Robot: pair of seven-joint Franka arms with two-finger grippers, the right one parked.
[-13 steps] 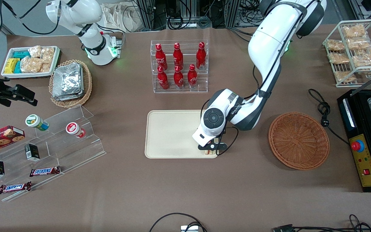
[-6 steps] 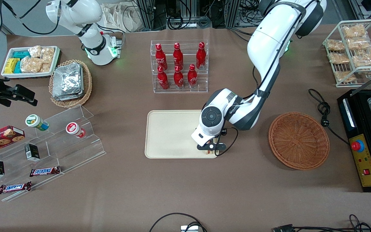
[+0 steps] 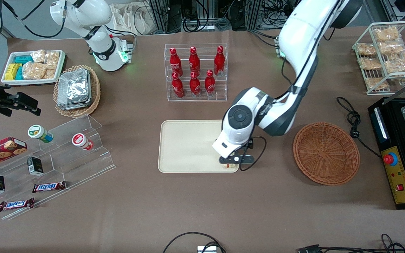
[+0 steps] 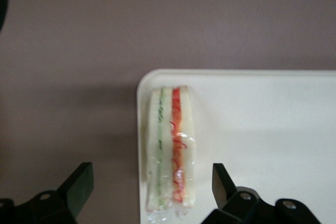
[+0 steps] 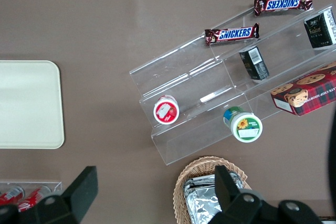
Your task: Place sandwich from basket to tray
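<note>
— What is sitting on the brown table (image 3: 188,203)?

— A cream tray (image 3: 185,147) is lying near its middle, and a round wicker basket (image 3: 325,153) is resting apart from it, toward the working arm's end.

— And the sandwich?

— The sandwich (image 4: 170,153) is lying on the tray, tucked against a rounded corner beside the rim, red and green filling showing along its edge.

— The gripper?

— The gripper (image 4: 152,187) is hovering directly above the sandwich, fingers (image 4: 79,184) spread wide on either side, touching nothing.
</note>
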